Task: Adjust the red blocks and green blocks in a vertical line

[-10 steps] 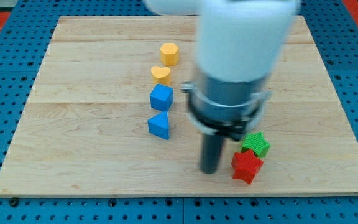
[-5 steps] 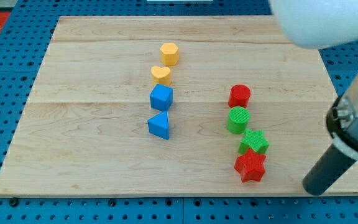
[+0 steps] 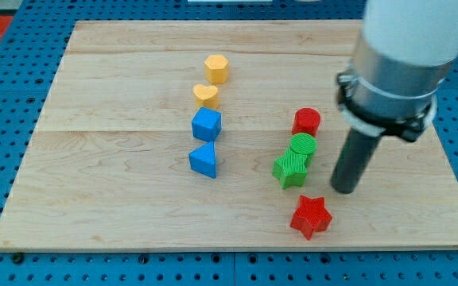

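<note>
A red cylinder point(image 3: 307, 121) sits right of the board's middle. A green cylinder point(image 3: 302, 146) lies just below it, touching a green star point(image 3: 291, 168) at its lower left. A red star point(image 3: 310, 216) lies apart, lower down near the board's bottom edge. Together they form a rough top-to-bottom line with the green star shifted left. My tip point(image 3: 343, 189) rests on the board to the right of the green star and above-right of the red star, touching neither.
A yellow hexagon point(image 3: 217, 68), a yellow heart point(image 3: 206, 96), a blue cube point(image 3: 206, 125) and a blue triangular block point(image 3: 203, 160) form a column left of centre. The wooden board point(image 3: 94, 159) lies on a blue pegboard.
My tip moved from the lower right edge up and left to beside the green star. The green star slid up-left against the green cylinder; the red star shifted slightly left and now lies apart.
</note>
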{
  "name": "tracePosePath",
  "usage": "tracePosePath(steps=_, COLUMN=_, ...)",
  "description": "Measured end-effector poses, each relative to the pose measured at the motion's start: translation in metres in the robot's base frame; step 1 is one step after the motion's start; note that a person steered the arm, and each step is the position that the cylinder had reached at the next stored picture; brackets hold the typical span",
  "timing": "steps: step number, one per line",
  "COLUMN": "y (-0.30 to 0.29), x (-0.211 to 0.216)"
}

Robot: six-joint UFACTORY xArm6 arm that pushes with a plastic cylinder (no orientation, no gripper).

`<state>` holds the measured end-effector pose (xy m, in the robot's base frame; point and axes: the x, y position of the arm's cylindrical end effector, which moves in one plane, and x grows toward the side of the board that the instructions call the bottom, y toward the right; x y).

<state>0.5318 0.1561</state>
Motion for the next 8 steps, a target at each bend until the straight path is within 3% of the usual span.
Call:
tracePosePath(steps=1, y=0.014, x=-0.022)
tracePosePath(steps=3, y=-0.016, x=-0.117)
tracePosePath(steps=5, y=-0.039, x=-0.126)
tracePosePath(steps=6, y=-0.059, x=-0.171)
tracePosePath(steps=7, y=-0.115, x=-0.173)
tracePosePath(steps=8, y=-0.122, x=-0.132)
